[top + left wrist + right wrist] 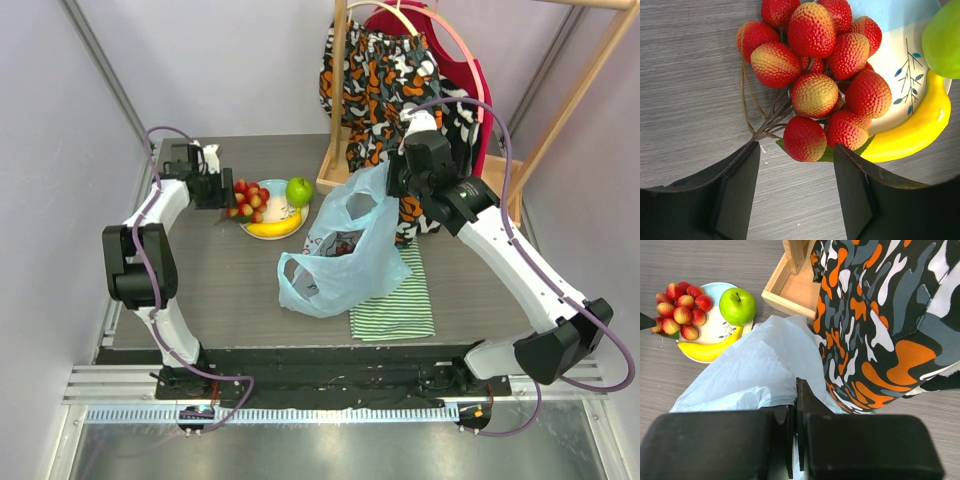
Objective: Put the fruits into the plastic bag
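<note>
A bunch of red lychees (815, 75) lies on the left side of a pale plate (900, 60), with a yellow banana (910, 135) and a green apple (942, 37) beside it. My left gripper (796, 150) is open and empty, its tips just short of the nearest lychees (250, 200). My right gripper (796, 390) is shut on the top edge of the light-blue plastic bag (755, 370) and holds it up. The bag (345, 245) stands open on the table, right of the plate (268, 186). No grapes are visible.
A green-and-white striped cloth (395, 300) lies under the bag's right side. A wooden rack base (790, 290) stands behind the bag, with an orange, black and white garment (880, 315) hanging from it close to my right gripper (395, 185).
</note>
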